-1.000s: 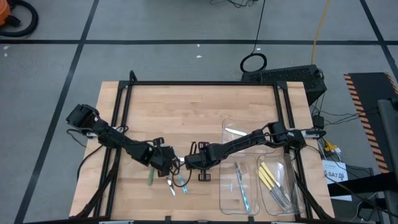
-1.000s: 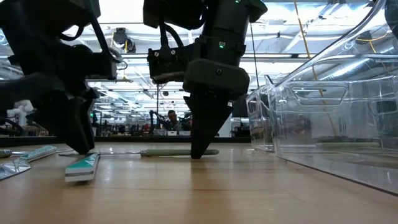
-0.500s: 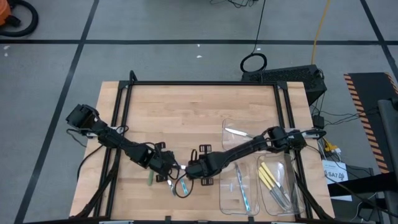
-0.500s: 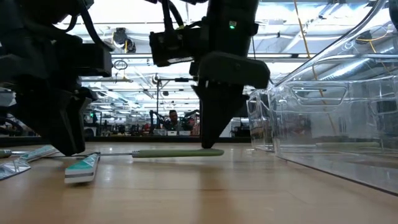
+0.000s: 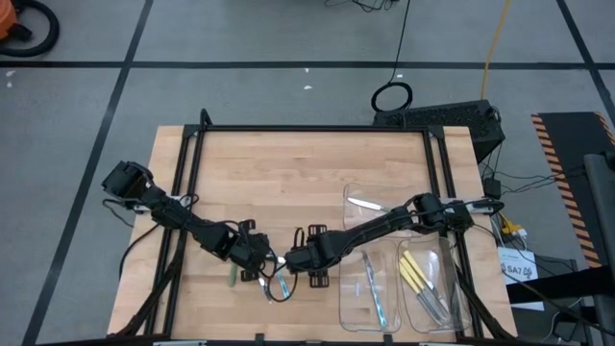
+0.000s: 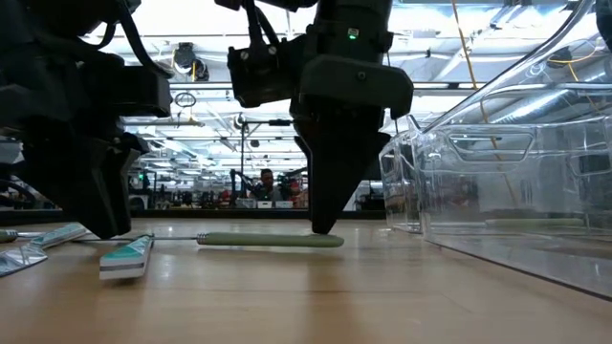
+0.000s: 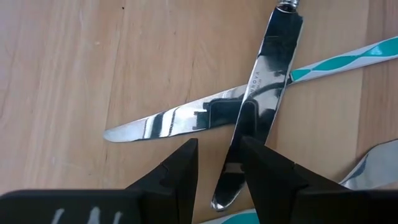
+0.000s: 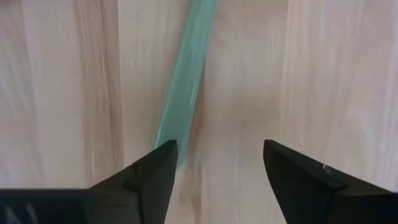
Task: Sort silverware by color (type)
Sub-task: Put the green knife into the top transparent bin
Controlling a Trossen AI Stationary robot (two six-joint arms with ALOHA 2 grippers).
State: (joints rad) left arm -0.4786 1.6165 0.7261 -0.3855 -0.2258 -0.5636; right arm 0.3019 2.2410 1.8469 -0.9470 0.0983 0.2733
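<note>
Two knives [image 7: 205,115] with silver blades, one with a teal-and-white handle and one with a pale green handle, lie crossed on the wood under my left gripper [image 7: 219,165], which is open and points down. One more pale green handle [image 5: 233,277] lies to its left. My right gripper [image 8: 217,162] stands open just right of the left one [image 5: 259,267], tips near the table. The pale green-handled utensil [image 8: 183,93] lies flat below it, its handle end by one fingertip. In the low view this utensil [image 6: 271,241] rests along the table under the right gripper [image 6: 325,225]. My right gripper comes from above with one fingertip [image 8: 158,165] right at the green handle's end [image 8: 169,140]; I cannot tell whether it touches. My left gripper has one finger [image 7: 255,165] over the upper knife's blade [image 7: 245,134]; I cannot tell whether they touch.
Clear plastic trays [image 5: 452,317] stand at the right. One holds blue-handled pieces [image 5: 373,288], one yellow-handled pieces [image 5: 415,274], and a silver piece [image 5: 363,204] lies in the far one. A teal-handled piece [image 6: 124,260] lies near the low camera. The far half of the table is bare wood.
My right gripper has risen slightly and opened from shut to part open. The green-handled utensil under it has slid a little toward the near edge, still flat. My left gripper has shifted slightly toward the near edge.
</note>
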